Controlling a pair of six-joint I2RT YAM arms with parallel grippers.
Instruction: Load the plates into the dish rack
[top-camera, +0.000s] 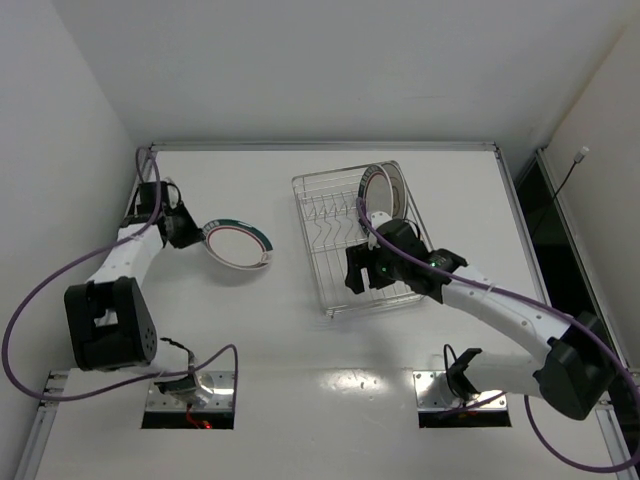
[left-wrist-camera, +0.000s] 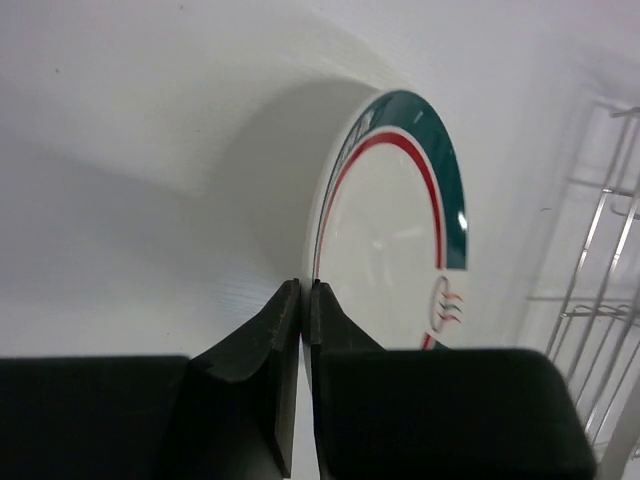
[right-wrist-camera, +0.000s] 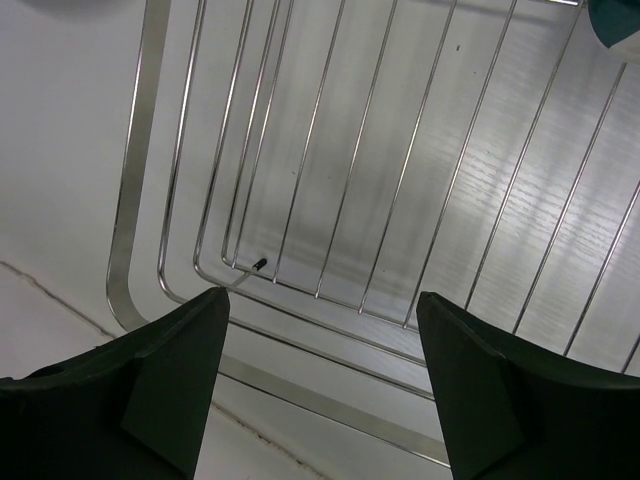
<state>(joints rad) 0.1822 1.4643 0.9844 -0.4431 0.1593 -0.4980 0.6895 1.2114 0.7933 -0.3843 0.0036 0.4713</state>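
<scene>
My left gripper (top-camera: 196, 234) is shut on the rim of a white plate with a dark green rim and a thin red ring (top-camera: 238, 244). It holds the plate tilted over the table, left of the dish rack (top-camera: 340, 300). In the left wrist view the fingertips (left-wrist-camera: 322, 300) pinch the plate's edge (left-wrist-camera: 400, 220). Plates stand upright at the rack's far end (top-camera: 384, 188); their number is unclear. My right gripper (top-camera: 357, 273) is open and empty above the rack's near part, with the rack's wires (right-wrist-camera: 300, 180) below it.
The rack's wire side (left-wrist-camera: 600, 270) shows at the right edge of the left wrist view. A teal plate edge (right-wrist-camera: 618, 20) shows at the top right of the right wrist view. White walls enclose the table on the left and at the back.
</scene>
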